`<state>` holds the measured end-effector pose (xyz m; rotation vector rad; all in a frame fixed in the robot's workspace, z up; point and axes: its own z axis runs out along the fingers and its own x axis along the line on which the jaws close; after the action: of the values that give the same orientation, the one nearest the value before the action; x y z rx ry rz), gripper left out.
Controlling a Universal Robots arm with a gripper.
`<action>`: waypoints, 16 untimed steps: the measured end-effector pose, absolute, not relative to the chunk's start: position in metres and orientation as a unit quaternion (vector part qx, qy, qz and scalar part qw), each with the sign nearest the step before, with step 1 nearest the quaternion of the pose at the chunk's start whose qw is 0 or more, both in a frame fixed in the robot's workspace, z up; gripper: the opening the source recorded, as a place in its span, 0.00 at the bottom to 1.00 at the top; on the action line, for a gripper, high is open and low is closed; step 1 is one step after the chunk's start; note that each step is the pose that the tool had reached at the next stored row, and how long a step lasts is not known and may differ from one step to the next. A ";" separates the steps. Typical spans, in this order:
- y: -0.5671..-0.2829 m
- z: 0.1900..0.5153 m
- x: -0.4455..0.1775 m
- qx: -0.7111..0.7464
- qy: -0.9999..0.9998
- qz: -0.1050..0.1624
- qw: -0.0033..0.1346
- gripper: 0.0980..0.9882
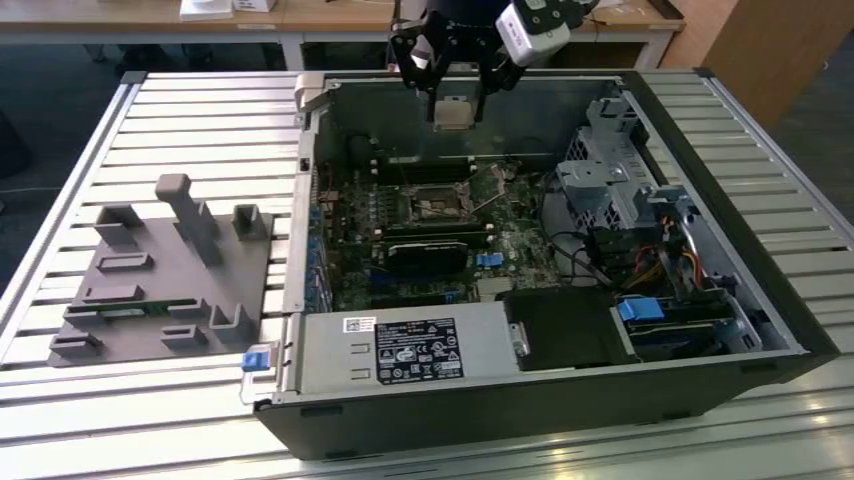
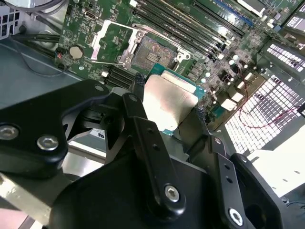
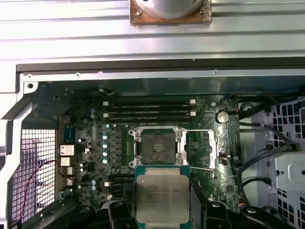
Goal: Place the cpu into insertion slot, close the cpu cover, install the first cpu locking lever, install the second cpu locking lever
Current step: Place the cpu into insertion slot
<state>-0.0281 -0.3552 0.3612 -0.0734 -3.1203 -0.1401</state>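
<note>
My gripper (image 1: pixel 454 108) hangs over the back part of the open computer case, shut on the cpu (image 1: pixel 454 113), a flat silver-grey square held by its edges between the black fingers (image 2: pixel 138 88). In both wrist views the cpu (image 2: pixel 169 101) (image 3: pixel 162 198) is above the motherboard and apart from it. The insertion slot (image 3: pixel 157 147) (image 2: pixel 152 52) (image 1: pixel 438 205) lies bare, a short way off from the chip. The cpu cover (image 3: pixel 202 149) (image 2: pixel 112 40), a shiny metal frame, is swung open beside the slot, with thin wire levers along its sides.
The case walls (image 1: pixel 314 200) surround the motherboard. Memory slots (image 3: pixel 147 112) run along both sides of the socket. A drive cage (image 1: pixel 614 190) and cables stand at the exterior view's right, a power supply (image 1: pixel 400 350) at the front. A grey fixture block (image 1: pixel 160 280) sits outside at the left.
</note>
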 end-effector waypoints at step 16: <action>-0.355 0.361 -0.028 -0.042 -0.998 -0.045 0.008 0.49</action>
<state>-0.0281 -0.3552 0.3612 -0.1324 -3.1201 -0.1406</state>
